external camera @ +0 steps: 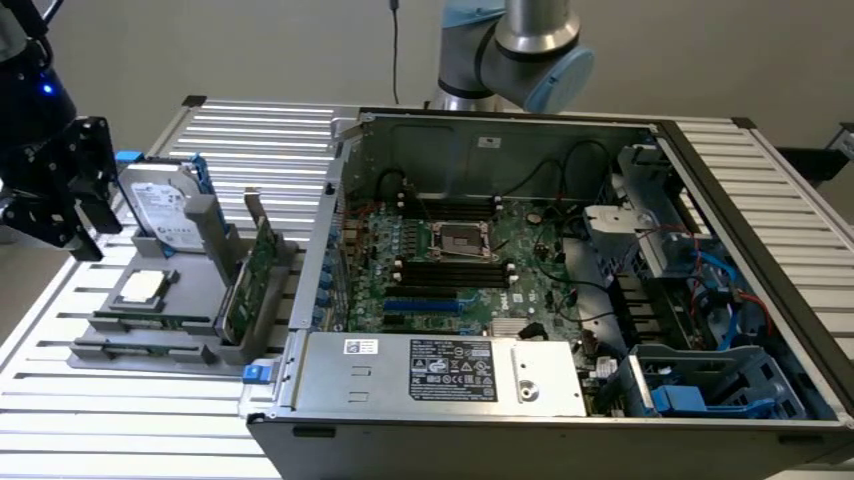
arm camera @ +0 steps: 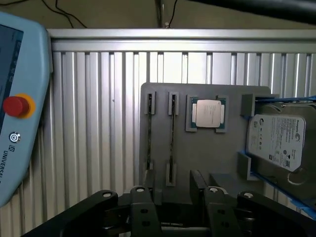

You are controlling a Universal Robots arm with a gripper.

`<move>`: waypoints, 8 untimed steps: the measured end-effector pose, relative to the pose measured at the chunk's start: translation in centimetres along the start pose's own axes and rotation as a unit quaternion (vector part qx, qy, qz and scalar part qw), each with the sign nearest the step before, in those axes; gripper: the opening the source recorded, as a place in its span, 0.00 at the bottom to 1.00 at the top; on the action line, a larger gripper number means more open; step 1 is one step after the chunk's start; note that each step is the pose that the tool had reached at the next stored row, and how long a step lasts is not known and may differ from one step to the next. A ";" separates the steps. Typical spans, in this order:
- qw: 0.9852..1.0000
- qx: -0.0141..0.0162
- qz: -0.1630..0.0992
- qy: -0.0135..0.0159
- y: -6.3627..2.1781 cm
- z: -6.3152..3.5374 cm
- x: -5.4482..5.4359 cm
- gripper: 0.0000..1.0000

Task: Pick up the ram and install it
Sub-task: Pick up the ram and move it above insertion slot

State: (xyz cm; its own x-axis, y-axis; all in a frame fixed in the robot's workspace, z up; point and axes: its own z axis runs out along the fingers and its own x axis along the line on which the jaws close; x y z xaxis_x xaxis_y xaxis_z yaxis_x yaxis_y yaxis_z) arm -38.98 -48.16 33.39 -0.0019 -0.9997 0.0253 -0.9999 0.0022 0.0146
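Observation:
The ram (arm camera: 172, 140) is a thin stick standing on edge in a slot of the grey holder tray (arm camera: 207, 153); in the exterior view it is a narrow green strip (external camera: 154, 321) near the tray's front. My gripper (arm camera: 173, 190) hovers above the tray, with the stick lying in line with the gap between its black fingers (arm camera: 199, 183). The jaws stand open and hold nothing. Seen from outside, the gripper (external camera: 88, 235) hangs at the far left of the exterior view, above the tray's left end. The motherboard's black slots (external camera: 454, 270) lie inside the open computer case (external camera: 400, 375).
The tray also holds a silver processor chip (arm camera: 207, 113), a hard drive (arm camera: 276, 140) and a tall green expansion card (external camera: 251, 275). A teach pendant with a red stop button (arm camera: 15, 106) lies on the ribbed metal table (arm camera: 98, 123). Cables and blue drive bays crowd the case's right side.

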 end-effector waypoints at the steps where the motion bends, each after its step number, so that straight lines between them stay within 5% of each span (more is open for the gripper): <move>1: 1.000 0.000 0.000 0.000 0.04 0.18 0.1 0.42; 8: 1.000 0.000 -0.001 0.000 0.31 1.48 1.1 0.42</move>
State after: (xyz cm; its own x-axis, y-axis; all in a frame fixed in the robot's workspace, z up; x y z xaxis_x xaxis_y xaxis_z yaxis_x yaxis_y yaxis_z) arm -39.32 -49.29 31.95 -0.0005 -0.9997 0.0252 -0.9999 0.0008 0.0146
